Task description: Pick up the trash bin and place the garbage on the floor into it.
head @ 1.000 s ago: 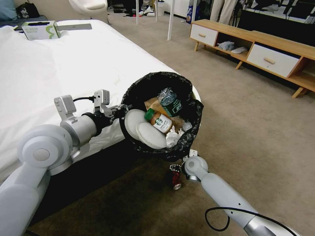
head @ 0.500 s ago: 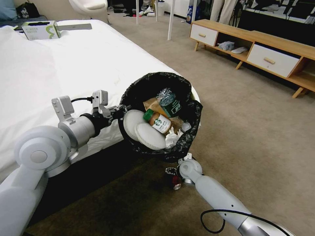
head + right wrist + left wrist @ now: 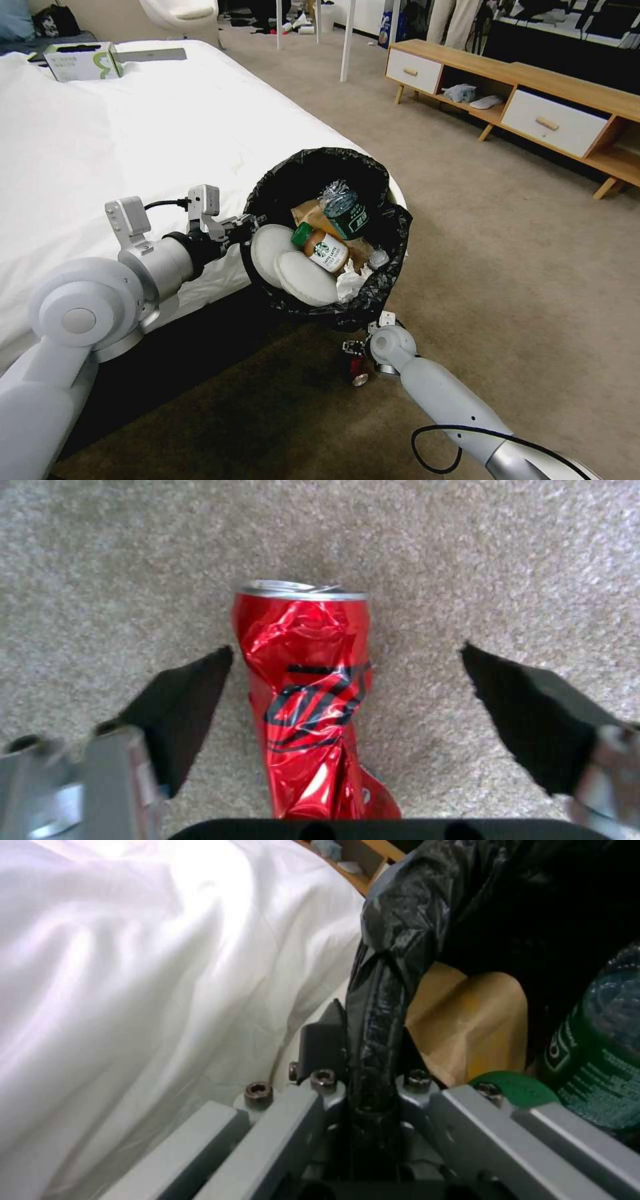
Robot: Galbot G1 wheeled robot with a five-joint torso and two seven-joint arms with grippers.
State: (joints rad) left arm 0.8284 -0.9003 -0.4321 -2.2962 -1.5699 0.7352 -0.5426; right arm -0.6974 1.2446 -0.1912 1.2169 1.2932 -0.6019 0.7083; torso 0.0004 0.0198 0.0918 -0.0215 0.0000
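While trash bin (image 3: 327,240) stays put, right end effector (image 3: 347,680) shifted (over crushed can (image 3: 310,695)).

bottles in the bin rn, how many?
2. A green-label clear bottle toward the far side of the trash bin, and a green-capped coffee bottle mid-bin. Others may be buried.

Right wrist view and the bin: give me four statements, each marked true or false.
1. The crushed red can lies on the floor between the open fingers of the right hand. True.
2. The right hand has lifted the can. False: it lies on the carpet, ungripped.
3. The left hand is clamped on the rim of the trash bin. True.
4. The trash bin is empty. False: bottles, a brown paper bag and white tissue lie inside.
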